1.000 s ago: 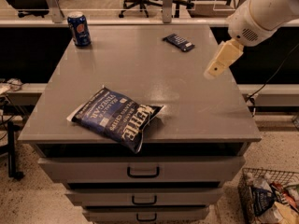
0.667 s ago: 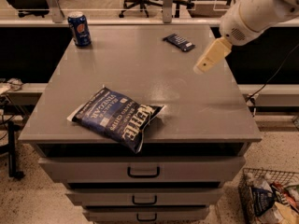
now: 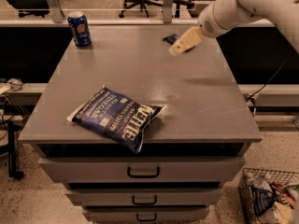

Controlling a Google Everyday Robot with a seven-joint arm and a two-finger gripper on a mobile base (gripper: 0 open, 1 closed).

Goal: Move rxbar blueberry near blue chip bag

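Can [image 3: 79, 28] sits far left of the gripper, at the back corner of the surface [image 3: 205, 106]; not involved. Chip bag [image 3: 117, 118] lies well apart, down-left of the gripper, at the front edge. Rxbar [image 3: 171, 38] is at the back, right at the gripper's [image 3: 180, 45] tip, peeking out on its left side and mostly covered by it. Contact unclear, long axis hard to read. Single arm reaches in from the right. Gripper opening: cannot tell; no sign it holds anything. Next move likely a descent onto the bar.
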